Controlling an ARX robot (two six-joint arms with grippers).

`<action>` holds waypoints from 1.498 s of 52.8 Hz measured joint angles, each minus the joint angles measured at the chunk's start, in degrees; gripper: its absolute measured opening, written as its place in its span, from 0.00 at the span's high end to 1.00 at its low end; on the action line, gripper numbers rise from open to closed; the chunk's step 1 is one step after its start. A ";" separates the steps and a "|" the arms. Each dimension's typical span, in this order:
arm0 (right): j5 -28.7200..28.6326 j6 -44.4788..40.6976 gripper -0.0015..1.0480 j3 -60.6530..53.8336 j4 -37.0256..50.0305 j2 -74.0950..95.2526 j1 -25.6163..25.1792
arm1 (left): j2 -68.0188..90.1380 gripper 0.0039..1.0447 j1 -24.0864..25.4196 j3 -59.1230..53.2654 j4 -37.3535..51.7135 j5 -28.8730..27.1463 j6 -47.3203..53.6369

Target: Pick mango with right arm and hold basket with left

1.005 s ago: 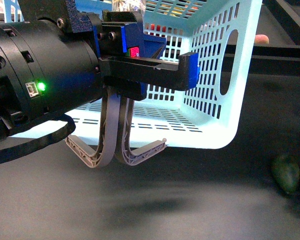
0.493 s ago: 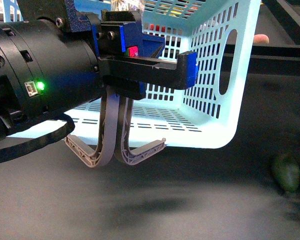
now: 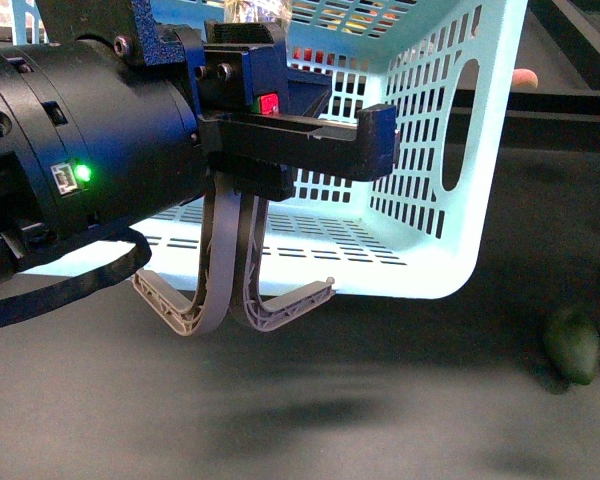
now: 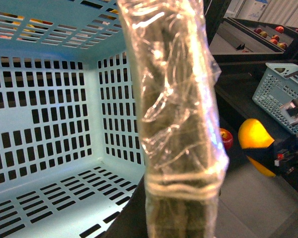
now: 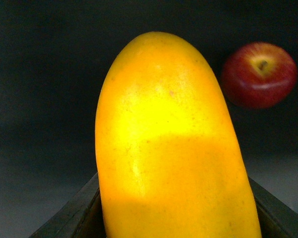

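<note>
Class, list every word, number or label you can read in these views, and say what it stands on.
No text can be read.
Red tag beside the basket: no legible characters.
Sign in the background: too blurred to read.

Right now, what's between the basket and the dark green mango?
Nothing; the front view shows only bare dark table between the basket and the dark green mango.
</note>
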 joint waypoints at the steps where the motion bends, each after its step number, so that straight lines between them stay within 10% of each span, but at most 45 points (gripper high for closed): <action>1: -0.24 0.70 0.45 -0.57 -1.03 -2.54 1.11 | 0.00 0.93 0.00 0.00 0.00 0.00 0.00; 13: -0.07 9.40 0.45 -0.07 -12.33 -27.39 18.43 | 0.00 0.93 0.00 0.00 0.00 0.00 -0.02; 34: 6.93 13.11 0.45 7.85 -12.31 -22.32 34.10 | 0.00 0.93 0.00 0.00 0.00 0.00 0.04; 56: 12.44 13.90 0.44 16.76 -10.10 -5.84 35.32 | 0.00 0.93 0.00 0.00 0.00 -0.02 0.11; 69: 13.46 14.64 0.08 18.58 -5.66 -4.35 35.76 | 0.00 0.93 -0.07 0.00 0.00 0.00 0.13; 79: 14.53 14.91 0.08 16.68 -4.28 -8.87 36.33 | 0.33 0.93 -0.09 -0.24 -0.35 -0.04 -0.20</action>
